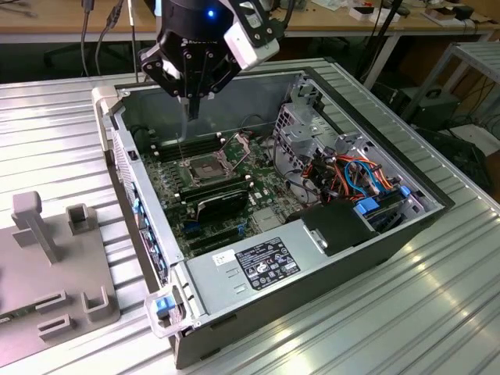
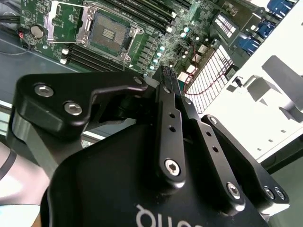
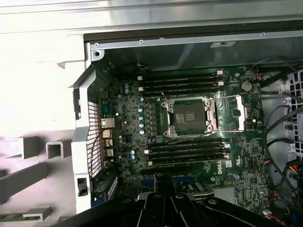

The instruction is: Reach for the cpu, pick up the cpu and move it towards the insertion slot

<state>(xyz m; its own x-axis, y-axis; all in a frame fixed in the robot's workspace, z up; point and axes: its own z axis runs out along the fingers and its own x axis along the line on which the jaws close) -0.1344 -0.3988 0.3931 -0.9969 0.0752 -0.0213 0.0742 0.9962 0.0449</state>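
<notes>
Exterior view: the gripper, fingers pressed together, is hovering above the open socket beneath it, no chip in its grip.

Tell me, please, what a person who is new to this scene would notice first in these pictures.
The black gripper draws the eye first, hanging over the open computer case near the exterior view's top. Below it lies the green motherboard, where the insertion slot, a silver frame around a dark centre, sits between rows of long black memory slots.
</notes>
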